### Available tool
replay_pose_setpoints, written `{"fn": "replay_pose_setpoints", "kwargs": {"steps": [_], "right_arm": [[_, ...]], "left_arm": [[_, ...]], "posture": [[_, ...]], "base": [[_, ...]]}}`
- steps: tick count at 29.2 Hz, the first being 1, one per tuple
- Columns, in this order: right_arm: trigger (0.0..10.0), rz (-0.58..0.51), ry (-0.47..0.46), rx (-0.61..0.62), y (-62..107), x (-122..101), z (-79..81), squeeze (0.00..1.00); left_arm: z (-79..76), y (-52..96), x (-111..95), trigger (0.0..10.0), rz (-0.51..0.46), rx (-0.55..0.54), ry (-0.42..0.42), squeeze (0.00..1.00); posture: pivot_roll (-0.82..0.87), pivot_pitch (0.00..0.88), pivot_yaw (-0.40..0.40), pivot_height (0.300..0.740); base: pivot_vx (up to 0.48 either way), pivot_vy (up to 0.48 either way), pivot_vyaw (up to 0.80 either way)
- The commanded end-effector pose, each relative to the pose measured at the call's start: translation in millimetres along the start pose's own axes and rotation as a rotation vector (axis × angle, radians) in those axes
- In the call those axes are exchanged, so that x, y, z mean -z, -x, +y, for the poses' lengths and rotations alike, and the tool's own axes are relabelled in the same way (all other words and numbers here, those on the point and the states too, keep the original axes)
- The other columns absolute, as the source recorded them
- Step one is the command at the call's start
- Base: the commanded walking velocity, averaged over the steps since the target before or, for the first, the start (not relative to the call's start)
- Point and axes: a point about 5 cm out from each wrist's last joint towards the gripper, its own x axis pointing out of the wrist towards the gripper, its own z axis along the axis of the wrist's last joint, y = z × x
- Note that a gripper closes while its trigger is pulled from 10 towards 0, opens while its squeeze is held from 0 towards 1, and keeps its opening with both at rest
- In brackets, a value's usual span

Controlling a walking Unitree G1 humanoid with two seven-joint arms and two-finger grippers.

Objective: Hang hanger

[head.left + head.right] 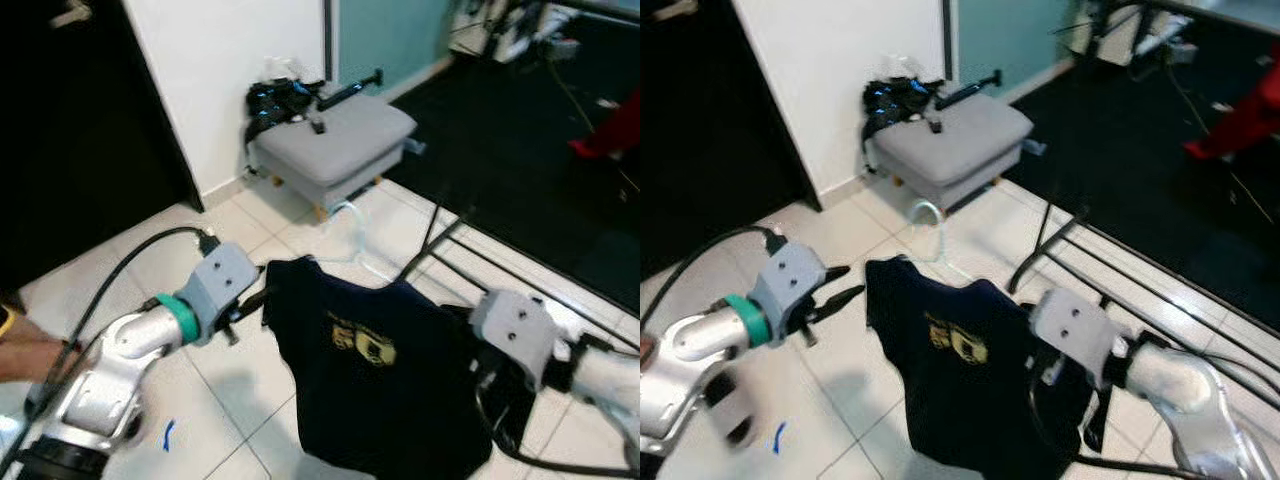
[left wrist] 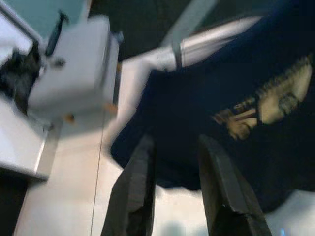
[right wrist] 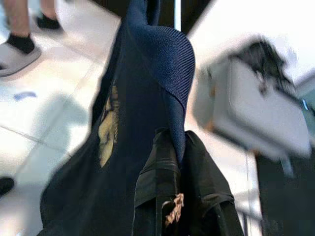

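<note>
Right gripper [image 3: 170, 147] is pinching the shoulder of the navy T-shirt [image 1: 385, 370] on its pale hanger [image 1: 935, 235], garment hanging between both arms above the drying rack [image 1: 520, 275], while left gripper [image 1: 840, 287], fingers parted, is hovering just beside the opposite shoulder.

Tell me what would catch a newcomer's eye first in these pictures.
First the dark navy T-shirt with a yellow print, hanging in mid-air between the two arms: the right gripper is shut on its shoulder, while the left gripper sits open just beside its sleeve edge. Beyond it on the white tile floor stands a grey padded footstool against the wall, with a black metal rack to the right.
</note>
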Motion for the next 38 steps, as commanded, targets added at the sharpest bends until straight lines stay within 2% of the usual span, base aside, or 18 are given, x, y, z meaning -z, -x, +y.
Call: {"fn": "replay_pose_setpoints", "kwargs": {"steps": [1,6,8,11,14,16,18,20,22,23,25,28,32,38], "right_arm": [[10.0,-0.073,-0.013,-0.043,-7.7,-10,10.6,0.0],[10.0,-0.121,-0.006,-0.013,-22.5,-13,18.4,0.0],[10.0,-0.134,-0.025,0.004,-28.1,-12,22.9,0.0],[10.0,-0.138,-0.034,0.009,-30.2,-12,24.8,0.0],[10.0,-0.154,-0.061,0.036,-36.1,-11,27.7,0.0],[10.0,-0.176,-0.098,0.092,-40.7,-12,26.0,0.0],[10.0,-0.176,-0.098,0.092,-40.7,-12,26.0,0.0],[10.0,-0.186,-0.117,0.121,-42.7,-13,24.7,0.0],[10.0,-0.208,-0.163,0.196,-46.3,-15,22.7,0.0],[10.0,-0.208,-0.163,0.196,-46.3,-15,22.7,0.0],[10.0,-0.221,-0.208,0.271,-48.6,-15,20.7,0.0],[10.0,-0.225,-0.279,0.378,-49.1,-12,17.3,0.0],[10.0,-0.237,-0.338,0.443,-50.1,-11,16.8,0.0],[10.0,-0.248,-0.378,0.431,-49.9,-13,23.0,0.0]], "left_arm": [[-8.2,-4.7,3,10.0,0.005,0.035,-0.011,0.0],[-5.3,-7.7,1,10.0,-0.011,-0.003,0.023,0.0],[-3.1,-7.5,1,10.0,-0.006,-0.063,0.046,0.0],[-2.5,-7.4,2,10.0,-0.007,-0.082,0.058,0.0],[-2.2,-6.9,1,10.0,-0.017,-0.135,0.1,0.0],[-1.3,-6.8,0,10.0,-0.03,-0.219,0.163,0.0],[-1.3,-6.8,0,10.0,-0.03,-0.219,0.163,0.0],[-0.9,-7.0,0,10.0,-0.034,-0.267,0.206,0.0],[-4.4,-8.6,-2,10.0,-0.058,-0.327,0.29,0.0],[-4.4,-8.6,-2,10.0,-0.058,-0.327,0.29,0.0],[-7.6,-11.2,-5,10.0,-0.078,-0.363,0.348,0.0],[-10.1,-17.7,-8,10.0,-0.101,-0.385,0.39,0.0],[-9.5,-23.7,-11,10.0,-0.122,-0.407,0.435,0.0],[-7.3,-35.7,-16,10.0,-0.16,-0.424,0.478,0.0]], "posture": [[-0.27,0.181,0.148,0.74],[-0.27,0.181,0.143,0.74],[-0.27,0.181,0.138,0.74],[-0.27,0.181,0.138,0.74],[-0.26,0.181,0.13,0.74],[-0.26,0.181,0.121,0.74],[-0.26,0.181,0.121,0.74],[-0.26,0.181,0.12,0.74],[-0.26,0.176,0.108,0.74],[-0.26,0.176,0.108,0.74],[-0.26,0.171,0.108,0.74],[-0.28,0.156,0.115,0.74],[-0.31,0.143,0.121,0.74],[-0.36,0.117,0.1,0.74]], "base": [[0.0,0.0,0.0],[0.0,0.0,0.0],[0.0,0.0,0.0],[0.0,0.0,0.0],[0.0,0.0,0.0],[0.0,0.0,0.0],[0.0,0.0,0.0],[0.0,0.0,0.0],[0.0,0.0,0.0],[0.0,0.0,0.0],[0.0,0.0,0.0],[0.0,0.0,0.0],[0.0,0.0,0.0],[0.0,0.0,0.0]]}}
